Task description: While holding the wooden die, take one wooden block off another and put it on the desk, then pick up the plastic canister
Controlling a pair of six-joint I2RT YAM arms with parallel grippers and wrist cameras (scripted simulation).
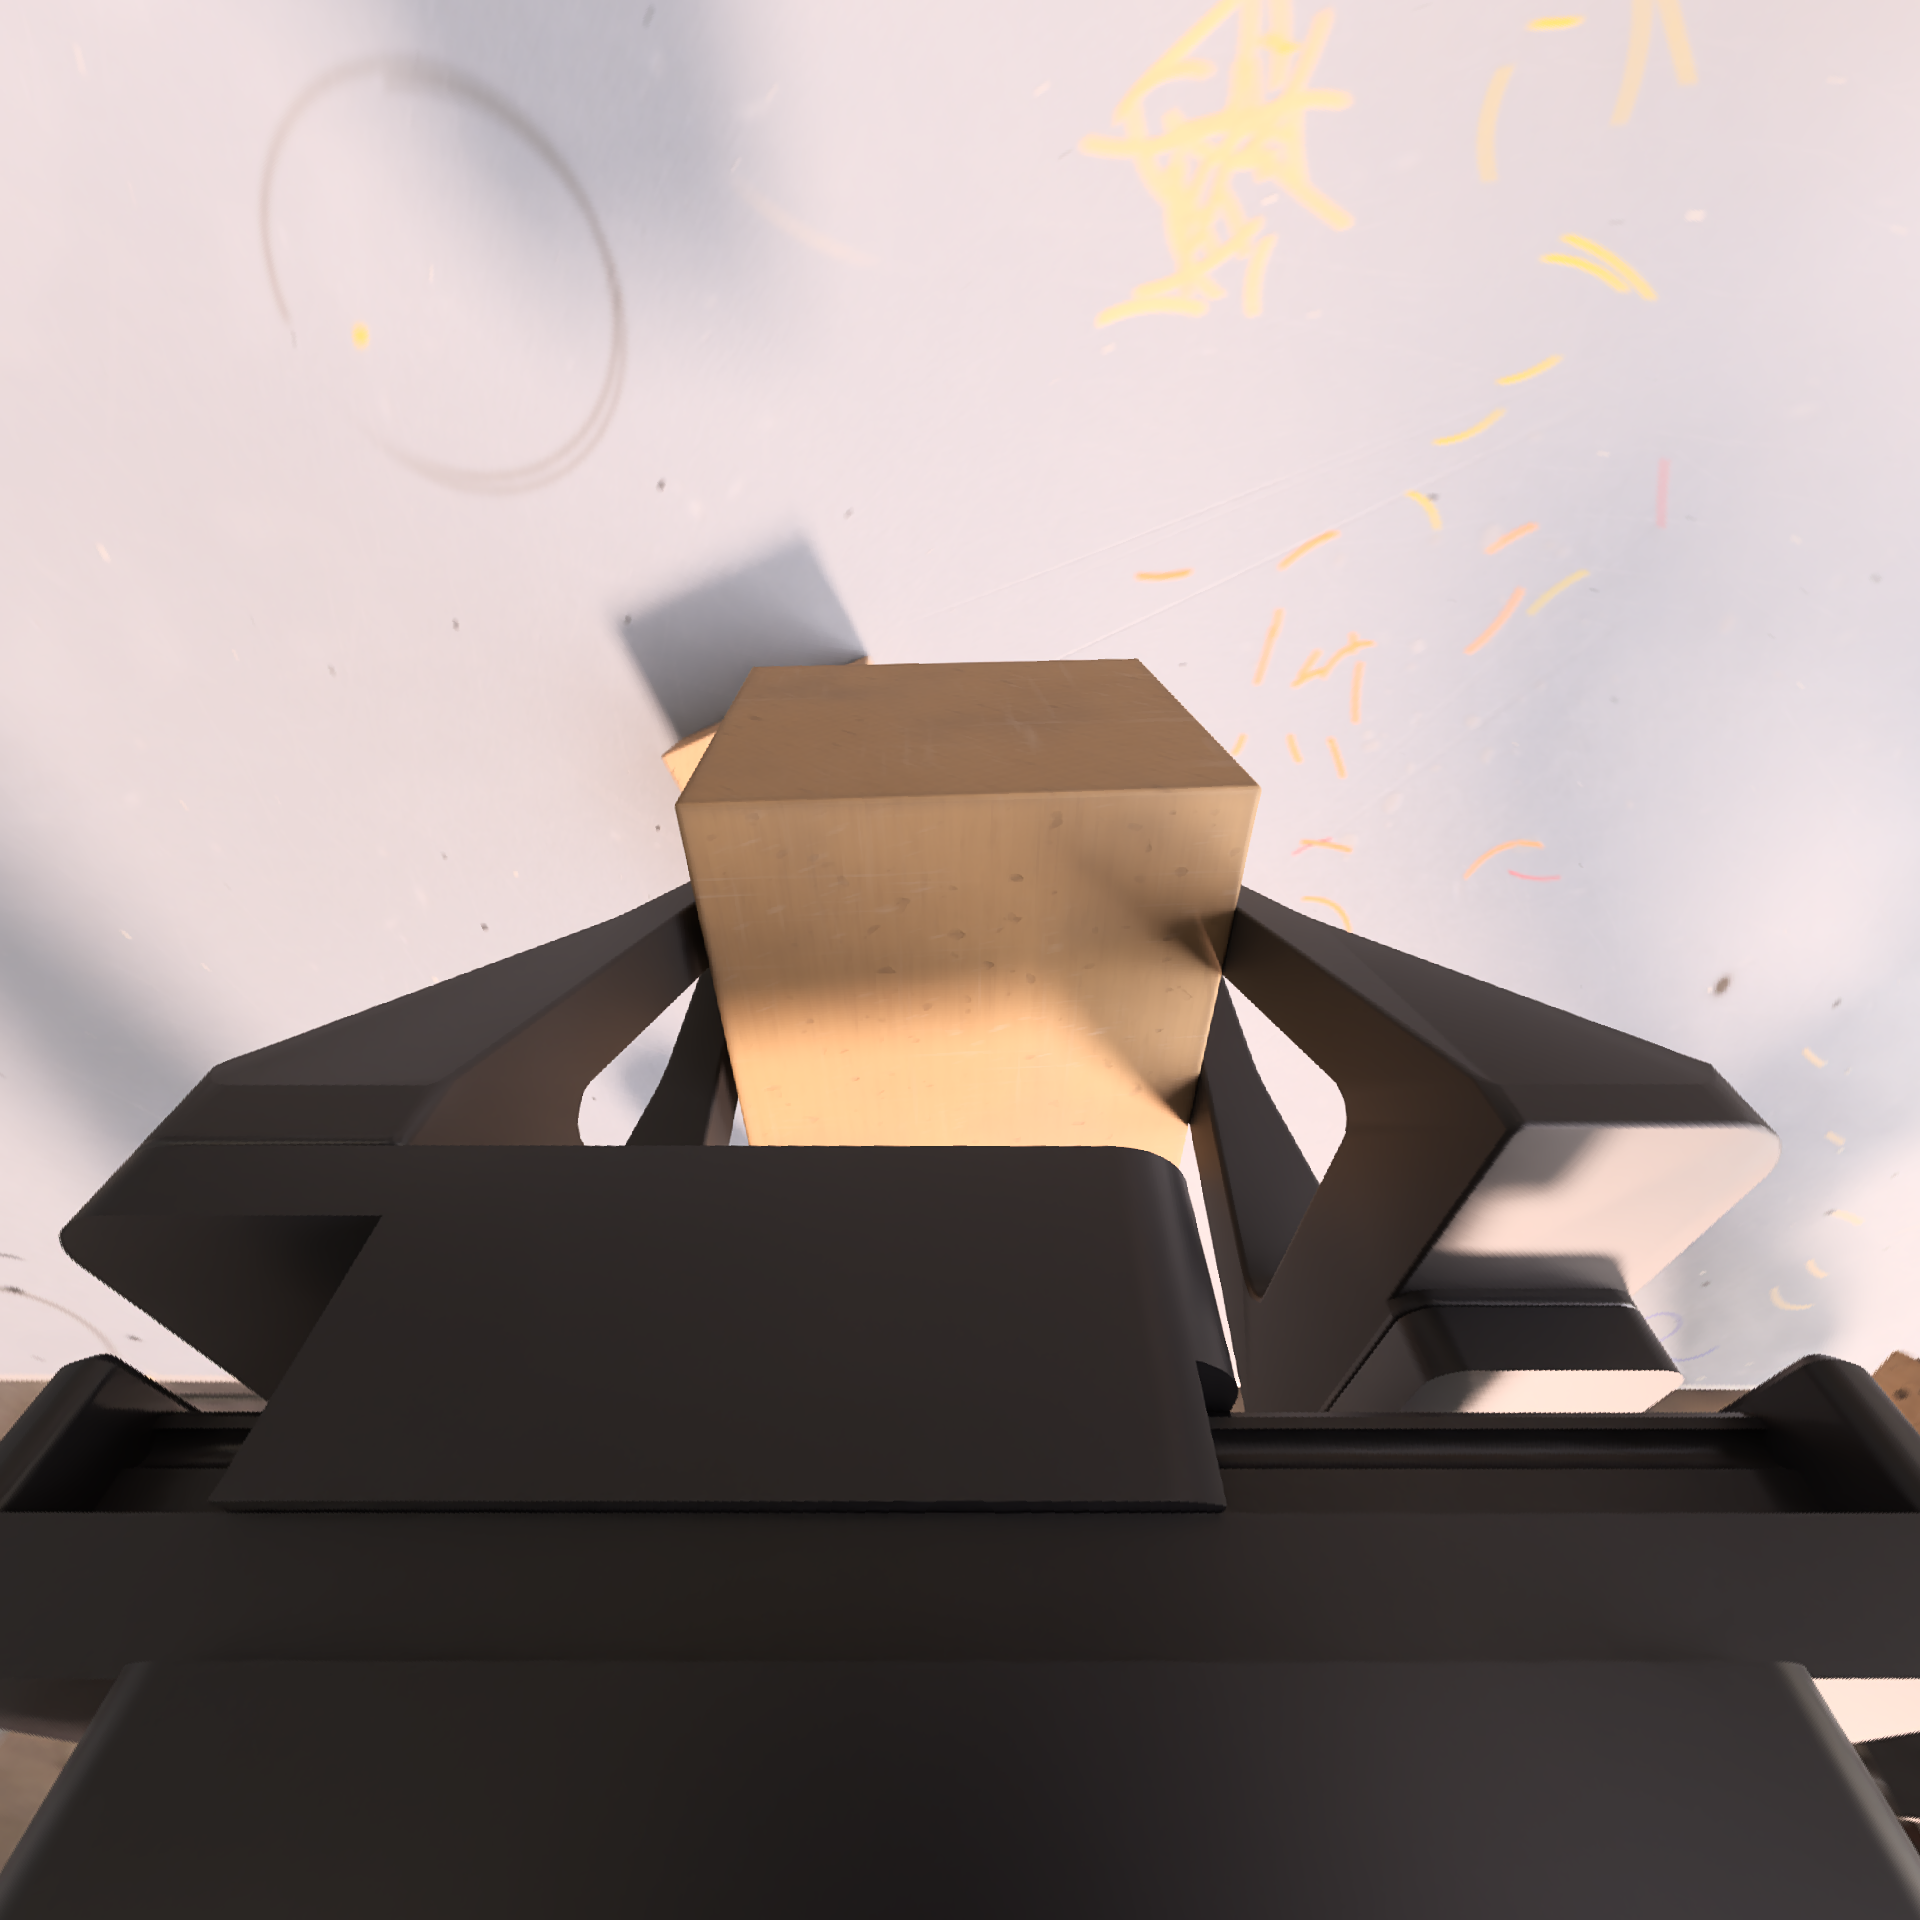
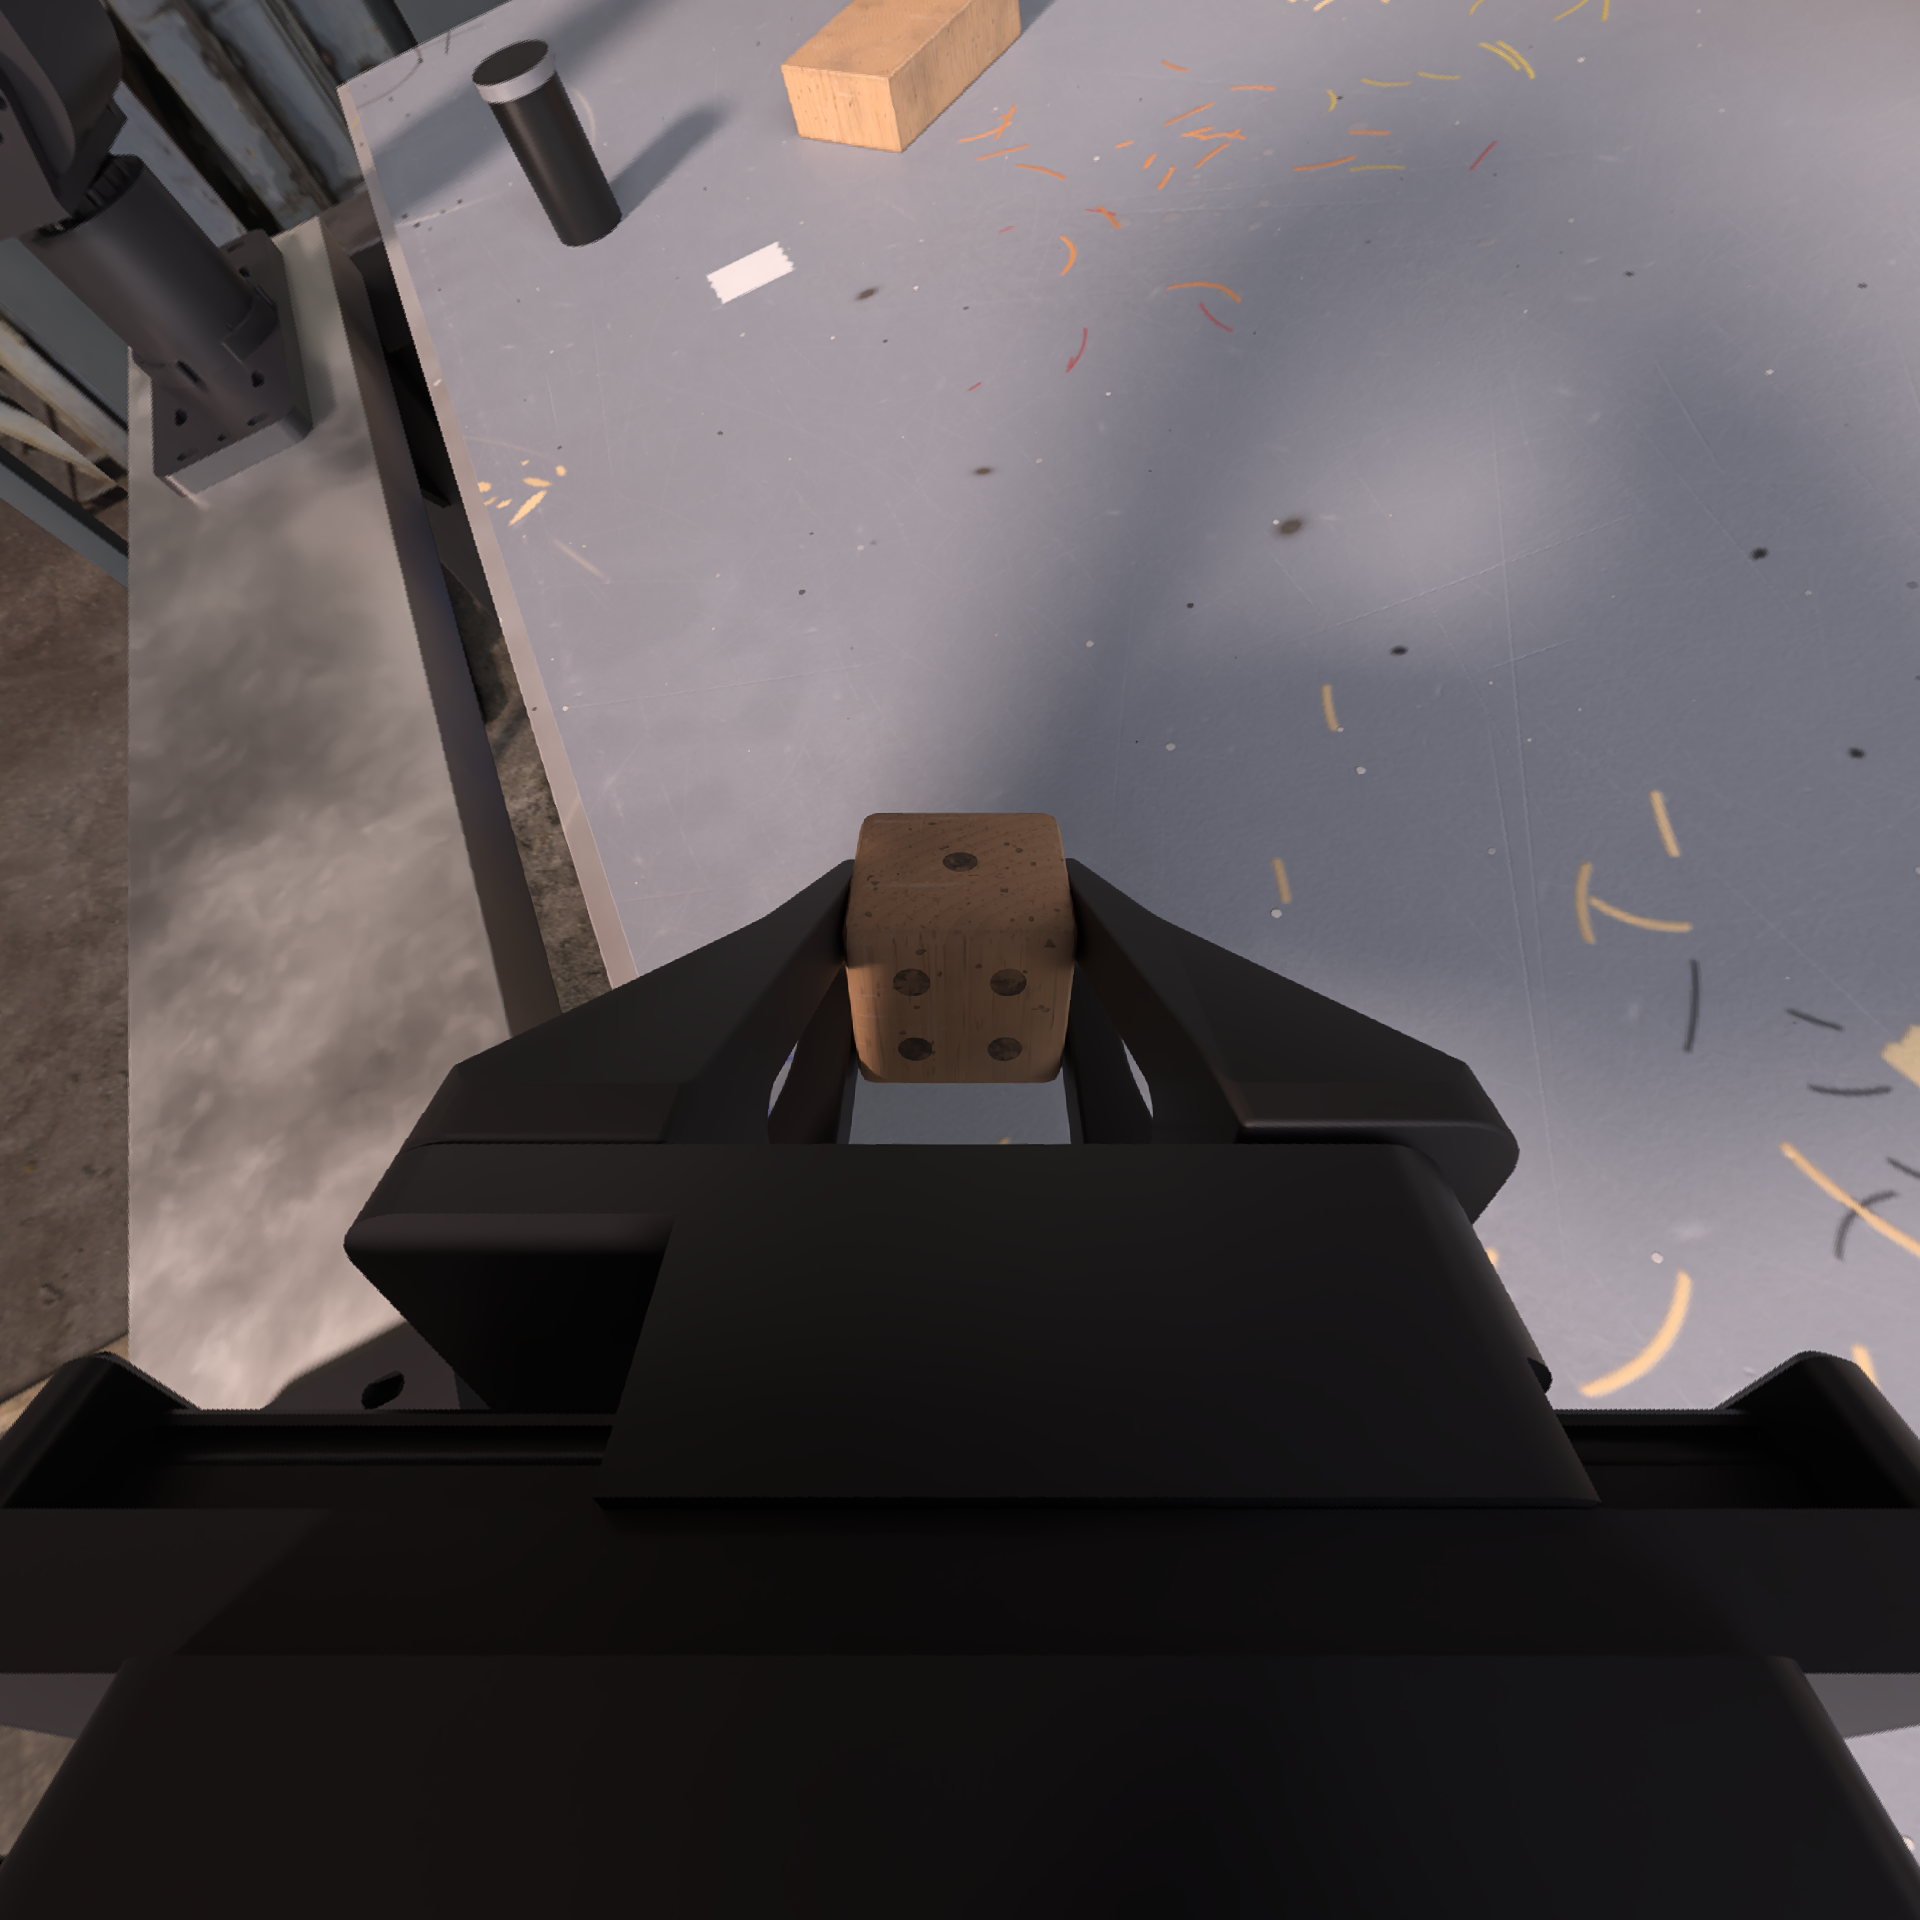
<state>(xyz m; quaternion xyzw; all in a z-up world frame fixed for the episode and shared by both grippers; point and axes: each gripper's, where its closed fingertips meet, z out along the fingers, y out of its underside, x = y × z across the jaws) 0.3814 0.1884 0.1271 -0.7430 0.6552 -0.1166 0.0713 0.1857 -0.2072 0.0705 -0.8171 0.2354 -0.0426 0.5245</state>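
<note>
In the left wrist view my left gripper (image 1: 966,920) is shut on a light wooden block (image 1: 966,831), one finger on each side of it. A small corner of a second wooden piece (image 1: 688,761) shows just behind its left edge, below a dark shadow on the pale desk (image 1: 935,364). In the right wrist view my right gripper (image 2: 961,904) is shut on the wooden die (image 2: 958,951) and holds it above the grey desk (image 2: 1143,540). A black plastic canister (image 2: 551,156) with a grey cap stands far off at the upper left. A wooden block (image 2: 894,73) lies to its right.
The desk's left edge (image 2: 457,520) runs close to the canister, with the floor beyond it. The other arm's grey base (image 2: 197,312) stands past that edge. A white scrap of tape (image 2: 748,272) lies near the canister. Coloured scribbles and a ring stain (image 1: 436,281) mark the desk.
</note>
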